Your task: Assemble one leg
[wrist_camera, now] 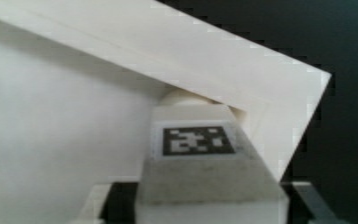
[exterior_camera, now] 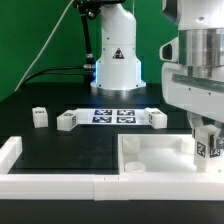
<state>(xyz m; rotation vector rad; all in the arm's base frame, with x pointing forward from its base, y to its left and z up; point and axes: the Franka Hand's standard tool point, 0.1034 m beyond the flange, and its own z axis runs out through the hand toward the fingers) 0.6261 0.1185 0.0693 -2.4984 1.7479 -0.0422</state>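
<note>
Four legs (exterior_camera: 40,117) (exterior_camera: 67,121) (exterior_camera: 157,119) (exterior_camera: 209,143), one top (exterior_camera: 150,155), one marker board (exterior_camera: 112,116).

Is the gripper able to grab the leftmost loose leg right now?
Probably not yet: the gripper is shut on another leg over the top. Nothing seems to block the leftmost leg itself.

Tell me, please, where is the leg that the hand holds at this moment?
The leg is at the exterior view's right, gripped in the hand, at the right corner of the white top. The other legs lie farther back.
</note>
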